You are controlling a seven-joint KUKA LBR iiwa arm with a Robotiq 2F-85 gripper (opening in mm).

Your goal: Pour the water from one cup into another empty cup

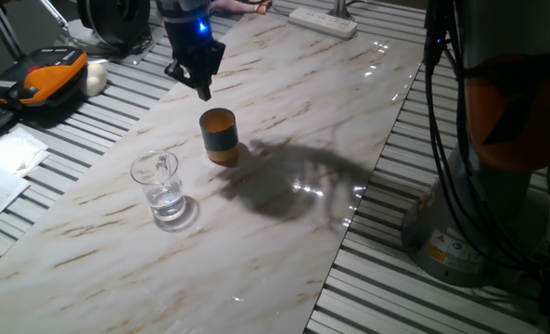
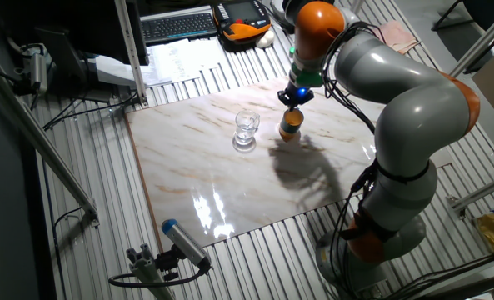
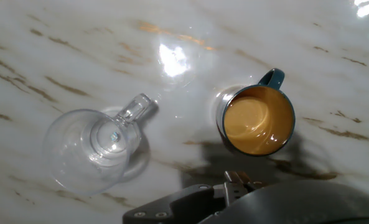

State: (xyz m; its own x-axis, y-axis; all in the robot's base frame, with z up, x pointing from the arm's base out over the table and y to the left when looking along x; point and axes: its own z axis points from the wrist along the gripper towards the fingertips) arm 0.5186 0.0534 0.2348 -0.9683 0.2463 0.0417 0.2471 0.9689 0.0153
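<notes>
I hold the black two-finger gripper (image 1: 203, 85) above the marble table (image 1: 284, 121), gripping nothing; its fingers are shut. Just below it stands the short blue-grey cup with orange inside (image 1: 219, 135). Farther off sits the clear glass cup with a small side handle (image 1: 160, 186), holding a little water (image 1: 168, 202). The glass looks rigid, slippery and breakable; I would grip its walls.

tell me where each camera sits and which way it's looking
One fixed view: low at the table's end, looking along the marble table; gripper hangs above the blue-grey cup, glass cup nearer.
The other fixed view: high, looking down; the whole arm shows.
Hand view: straight down; only a dark piece of the robot's hand at the bottom edge.
All three share both cups.
</notes>
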